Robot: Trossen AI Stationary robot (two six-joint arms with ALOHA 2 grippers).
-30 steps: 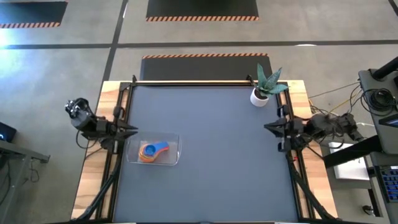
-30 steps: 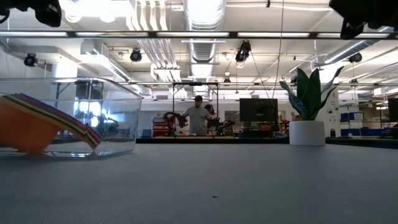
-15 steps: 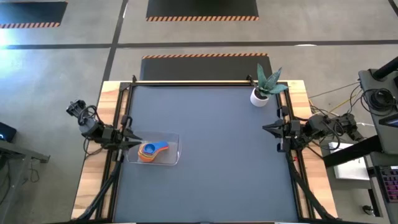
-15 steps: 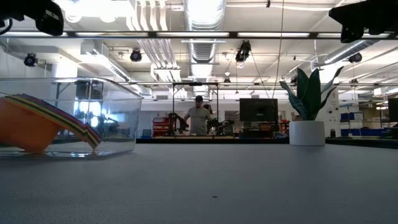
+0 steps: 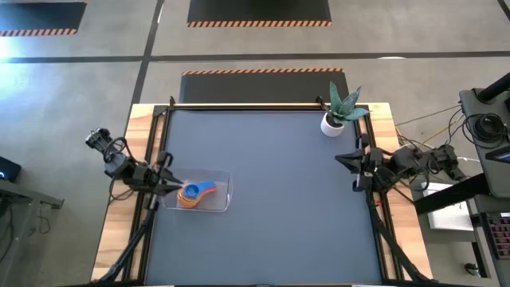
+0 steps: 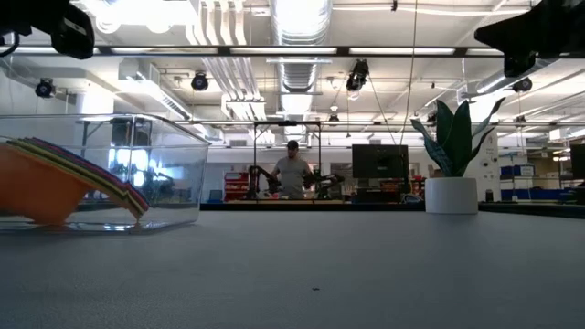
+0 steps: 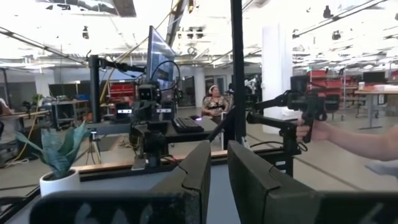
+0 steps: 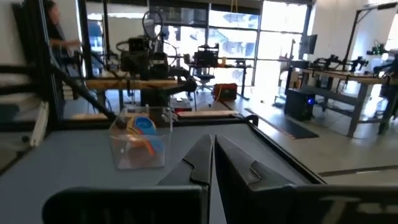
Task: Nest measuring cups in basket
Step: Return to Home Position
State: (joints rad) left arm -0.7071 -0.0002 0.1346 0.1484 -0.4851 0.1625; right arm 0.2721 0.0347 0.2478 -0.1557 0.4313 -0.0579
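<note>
1. Over the last second the left claw [image 5: 175,186] has shifted slightly toward the near side, over the basket's left end. The right claw [image 5: 340,159] has edged slightly downward.
2. Nearest lies the basket [image 5: 223,204], on the left part of the counter, with its long axis running left to right. The measuring cups [image 5: 194,194] sit nested in its left half, blue on top, the top handle pointing right and away.
3. The left claw hangs over the basket's left short end and points toward the counter's middle. The cups lie just ahead of its tips and lower down, and the low view shows that arm well above the basket's rim. Its fingers [image 7: 193,177] are closed to a narrow gap and hold nothing.
4. By this layout the left arm is far the nearer one. Its way home looks to run back leftward along the basket's long axis, and as long as it does not dip, it should clear the rim.
5. The right claw waits at the counter's right edge, well apart from the basket. Its fingers [image 8: 199,158] are clenched together on nothing and aimed toward the basket.
6. Farther off, a white plant pot [image 5: 332,124] stands near the far right corner. Beyond the counter a person [image 6: 291,171] stands in the room.
</note>
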